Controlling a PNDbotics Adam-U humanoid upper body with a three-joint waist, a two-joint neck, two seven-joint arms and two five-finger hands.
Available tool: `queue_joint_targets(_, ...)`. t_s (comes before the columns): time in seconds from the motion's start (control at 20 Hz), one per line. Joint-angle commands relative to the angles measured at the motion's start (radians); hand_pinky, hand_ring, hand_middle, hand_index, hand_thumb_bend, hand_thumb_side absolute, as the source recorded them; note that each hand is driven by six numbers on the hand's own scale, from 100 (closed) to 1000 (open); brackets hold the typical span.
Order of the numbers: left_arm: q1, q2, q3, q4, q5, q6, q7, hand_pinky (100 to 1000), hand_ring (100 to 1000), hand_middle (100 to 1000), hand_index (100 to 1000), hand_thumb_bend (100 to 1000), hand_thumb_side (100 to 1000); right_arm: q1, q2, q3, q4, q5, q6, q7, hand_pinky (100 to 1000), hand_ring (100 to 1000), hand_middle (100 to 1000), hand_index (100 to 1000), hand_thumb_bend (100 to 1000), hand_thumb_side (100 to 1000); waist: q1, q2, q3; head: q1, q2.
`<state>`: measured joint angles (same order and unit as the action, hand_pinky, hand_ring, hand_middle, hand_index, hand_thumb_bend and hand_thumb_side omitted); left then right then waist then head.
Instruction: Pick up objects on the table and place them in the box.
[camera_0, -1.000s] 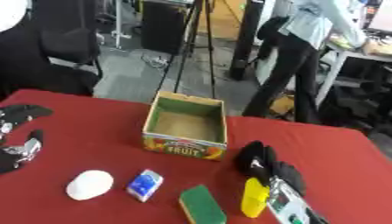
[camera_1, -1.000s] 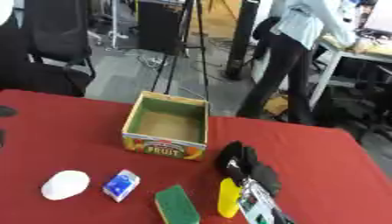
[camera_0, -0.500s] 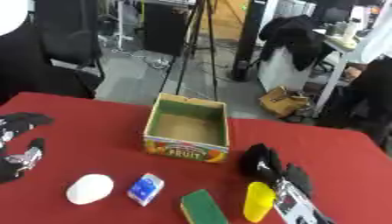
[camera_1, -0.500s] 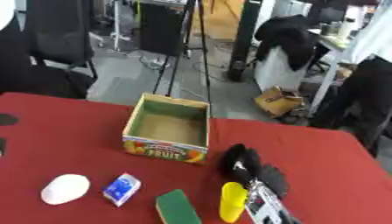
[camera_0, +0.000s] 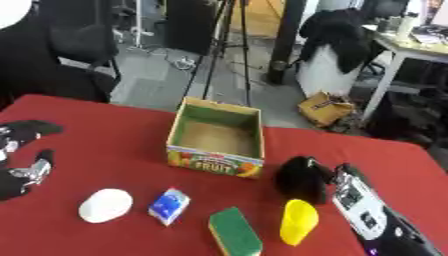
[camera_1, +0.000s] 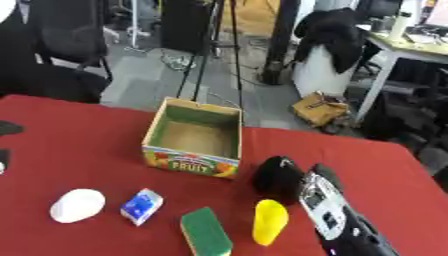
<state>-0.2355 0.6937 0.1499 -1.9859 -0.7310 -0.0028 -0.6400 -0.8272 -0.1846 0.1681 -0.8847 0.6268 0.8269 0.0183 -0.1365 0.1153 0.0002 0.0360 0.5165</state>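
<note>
An open cardboard fruit box (camera_0: 217, 137) stands mid-table with nothing inside it. In front of it lie a white rounded object (camera_0: 105, 205), a blue-and-white packet (camera_0: 170, 206), a green sponge (camera_0: 234, 232) and a yellow object (camera_0: 298, 221). My right hand (camera_0: 302, 178) hangs just above and behind the yellow object with its fingers curled downward, holding nothing. At the left edge my left hand (camera_0: 24, 165) hovers with its fingers relaxed and spread.
The table has a red cloth (camera_0: 105, 130). Behind it stand a black chair (camera_0: 61, 55), a tripod (camera_0: 223, 45), a desk (camera_0: 411, 47) with a dark coat (camera_0: 337, 35) and a brown bag (camera_0: 325, 108) on the floor.
The camera has tilted, shifting the whole picture. A person standing behind the table has left the view. My right hand stays close to the yellow object.
</note>
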Motion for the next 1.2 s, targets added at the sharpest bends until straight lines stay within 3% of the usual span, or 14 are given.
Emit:
queue_joint_targets(0.05,-0.018,0.013,0.003,-0.014,0.004,-0.002,-0.004,975,991,929,1000,100,963,-0.022,-0.030,-0.002,-0.032,0.001,0.005,0.017,865,983,895,959,464,1000,0.010,-0.013,0.000,-0.008,0.004)
queue_joint_targets(1.2,-0.048,0.006,-0.011,-0.014,0.015,-0.016,-0.013,974,992,929,1000,100,954,-0.065,-0.033,0.014,-0.017,0.012,0.003,0.029,869,983,899,959,437,1000,0.011,-0.002,0.041,-0.027,0.012)
